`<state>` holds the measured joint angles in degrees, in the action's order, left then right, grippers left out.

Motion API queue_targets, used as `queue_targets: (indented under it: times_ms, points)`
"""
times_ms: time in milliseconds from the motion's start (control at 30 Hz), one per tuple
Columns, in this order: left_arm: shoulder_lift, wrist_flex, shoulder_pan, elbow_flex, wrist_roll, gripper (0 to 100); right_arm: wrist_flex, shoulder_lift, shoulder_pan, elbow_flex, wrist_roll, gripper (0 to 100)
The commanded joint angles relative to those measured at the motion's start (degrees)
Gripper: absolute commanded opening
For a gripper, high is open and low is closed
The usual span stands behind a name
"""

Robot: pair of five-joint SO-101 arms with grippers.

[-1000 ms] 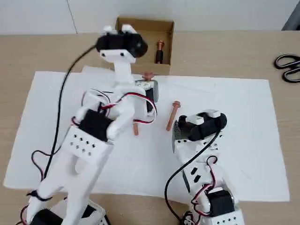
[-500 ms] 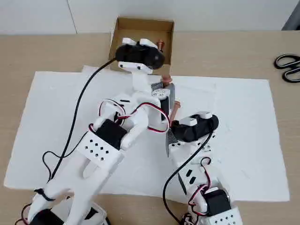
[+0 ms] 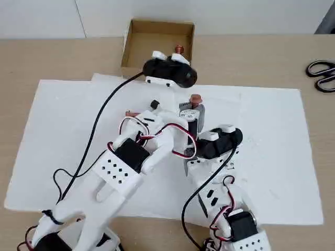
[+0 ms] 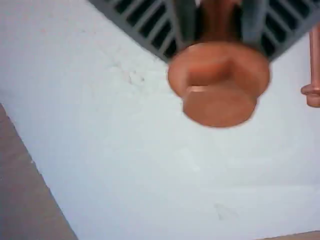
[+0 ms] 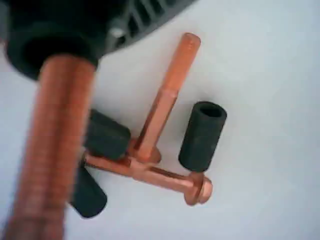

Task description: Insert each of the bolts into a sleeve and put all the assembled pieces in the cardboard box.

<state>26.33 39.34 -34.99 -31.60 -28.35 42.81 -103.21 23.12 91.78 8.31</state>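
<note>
Inside the cardboard box (image 3: 152,44), one copper piece (image 3: 179,50) partly hidden, left end effector (image 3: 193,107) pinching a bolt (image 4: 218,85).

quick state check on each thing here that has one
left tool: shut on the held bolt
held bolt: gripped by its shank, head free
loose bolts: two lying on the paper, one across the other
sleeve: loose on the paper, no bolt in it
cardboard box: open on top
scissors: lying on the table, open or shut unclear
</note>
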Motion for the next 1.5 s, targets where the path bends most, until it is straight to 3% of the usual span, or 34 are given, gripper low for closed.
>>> queue_targets:
  times_ms: [0, 867, 1467]
  points:
    - [2.29, -1.76, -0.18, -0.75, 0.35, 1, -1.63, -0.66, 0.13, -0.62, 0.62, 0.4]
    - [2.46, -5.19, -0.26, -5.14, 0.44, 1, -1.63, -0.75, 0.13, -0.7, 0.62, 0.4]
    - [2.9, 0.35, -2.9, -5.05, 4.75, 1, -2.42, -0.75, 0.04, -0.7, 0.7, 0.4]
